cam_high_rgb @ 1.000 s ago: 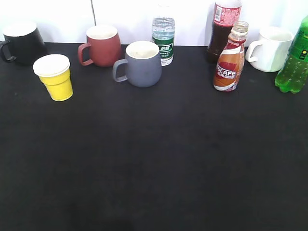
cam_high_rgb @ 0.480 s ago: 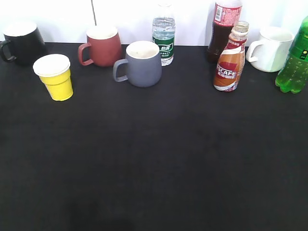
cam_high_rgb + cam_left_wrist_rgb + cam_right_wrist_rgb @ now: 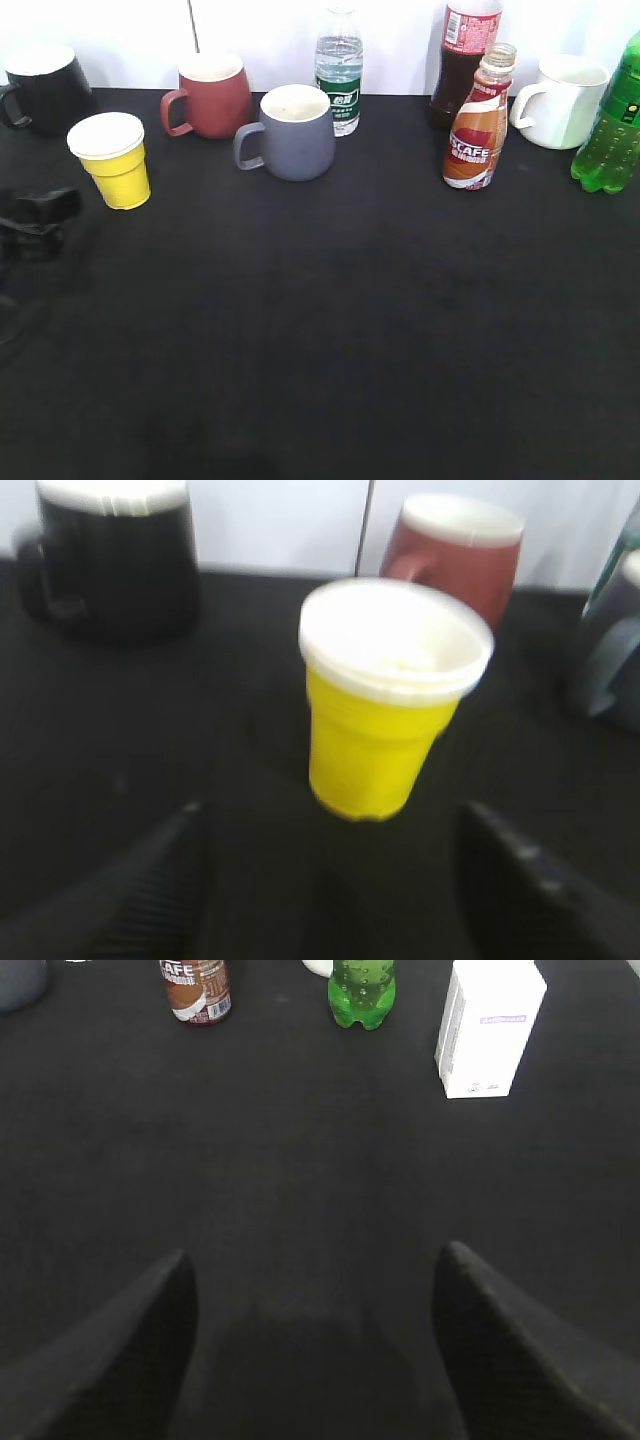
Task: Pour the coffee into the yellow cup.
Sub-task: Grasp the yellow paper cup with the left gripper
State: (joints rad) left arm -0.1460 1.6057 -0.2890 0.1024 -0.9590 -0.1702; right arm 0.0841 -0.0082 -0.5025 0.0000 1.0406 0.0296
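Note:
The yellow cup [image 3: 113,160] stands upright at the left of the black table; it also shows in the left wrist view [image 3: 385,705], with a white rim and inside. My left gripper [image 3: 40,222] is open and empty, just left of and in front of the cup, its fingers [image 3: 330,825] wide apart short of the cup's base. The coffee bottle [image 3: 481,122] with the Nescafe label stands upright at the back right, without a cap; its lower part shows in the right wrist view [image 3: 197,990]. My right gripper [image 3: 315,1270] is open and empty, far in front of the bottle, out of the exterior view.
At the back stand a black mug [image 3: 45,88], a red mug [image 3: 210,94], a grey mug [image 3: 295,132], a water bottle [image 3: 339,70], a cola bottle [image 3: 463,55], a white mug [image 3: 565,100] and a green bottle [image 3: 612,125]. A white box [image 3: 490,1028] stands right of the green bottle.
My left gripper has come into the exterior view at the left edge, near the yellow cup. Nothing else has moved.

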